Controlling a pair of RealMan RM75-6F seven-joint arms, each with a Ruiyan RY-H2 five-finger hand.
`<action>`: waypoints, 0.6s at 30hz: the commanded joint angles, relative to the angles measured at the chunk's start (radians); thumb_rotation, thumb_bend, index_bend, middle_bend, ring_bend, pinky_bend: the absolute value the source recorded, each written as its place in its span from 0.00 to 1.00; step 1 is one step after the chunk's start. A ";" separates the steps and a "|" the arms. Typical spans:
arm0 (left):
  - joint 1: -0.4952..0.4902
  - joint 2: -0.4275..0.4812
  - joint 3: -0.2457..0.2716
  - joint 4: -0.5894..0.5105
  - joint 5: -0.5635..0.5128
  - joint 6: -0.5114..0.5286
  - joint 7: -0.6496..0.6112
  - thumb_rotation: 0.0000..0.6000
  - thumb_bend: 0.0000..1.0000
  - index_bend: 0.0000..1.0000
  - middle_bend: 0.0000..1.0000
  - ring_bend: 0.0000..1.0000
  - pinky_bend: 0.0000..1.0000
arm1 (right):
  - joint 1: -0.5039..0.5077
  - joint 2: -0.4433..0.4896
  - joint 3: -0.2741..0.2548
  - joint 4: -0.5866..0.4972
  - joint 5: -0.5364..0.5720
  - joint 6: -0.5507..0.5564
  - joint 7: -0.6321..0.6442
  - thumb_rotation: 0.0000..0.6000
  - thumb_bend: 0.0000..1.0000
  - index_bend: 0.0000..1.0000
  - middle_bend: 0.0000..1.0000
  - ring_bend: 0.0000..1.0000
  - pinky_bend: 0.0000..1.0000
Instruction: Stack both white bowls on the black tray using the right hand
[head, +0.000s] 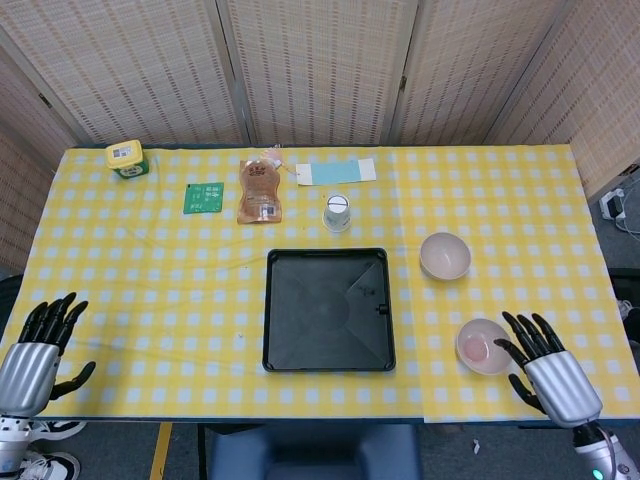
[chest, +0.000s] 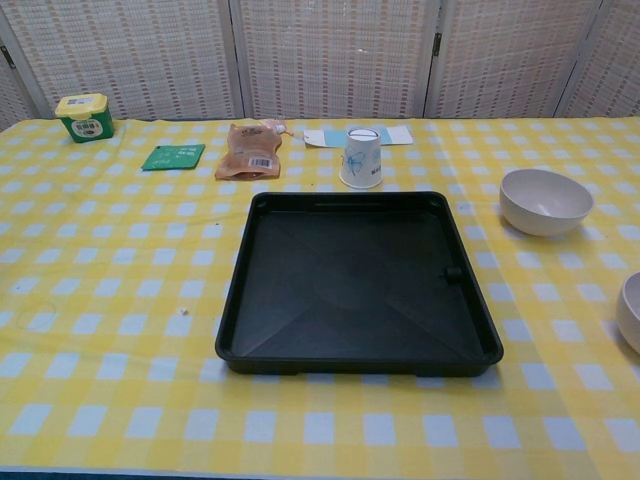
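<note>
The black tray (head: 283, 350) (chest: 236, 330) lies empty in the middle of the table. One white bowl (head: 445, 255) (chest: 545, 201) stands to its right, further back. A second white bowl (head: 483, 346) (chest: 630, 311), pinkish inside, sits near the front right and is cut off at the chest view's edge. My right hand (head: 546, 369) hovers just right of that near bowl, fingers spread, holding nothing. My left hand (head: 37, 351) is at the front left table edge, also empty with fingers apart. Neither hand shows in the chest view.
Behind the tray stands an upturned paper cup (head: 337, 212) (chest: 361, 157). Further back lie an orange pouch (head: 259, 190), a green packet (head: 204, 197), a light blue card (head: 335, 171) and a yellow-lidded green tub (head: 127, 158). Wicker screens enclose the table.
</note>
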 joint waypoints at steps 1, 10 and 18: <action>0.001 0.002 0.002 -0.002 0.004 0.002 -0.001 1.00 0.30 0.00 0.00 0.00 0.00 | -0.007 -0.012 -0.016 0.033 0.002 -0.010 0.023 1.00 0.42 0.36 0.00 0.00 0.00; -0.002 0.002 0.005 -0.006 0.004 -0.007 -0.001 1.00 0.30 0.00 0.00 0.00 0.00 | 0.014 -0.053 -0.015 0.094 0.025 -0.077 -0.001 1.00 0.42 0.40 0.00 0.00 0.00; -0.006 0.007 0.006 -0.005 0.002 -0.017 -0.006 1.00 0.30 0.00 0.00 0.00 0.00 | 0.043 -0.080 -0.012 0.111 0.063 -0.163 -0.030 1.00 0.42 0.40 0.00 0.00 0.00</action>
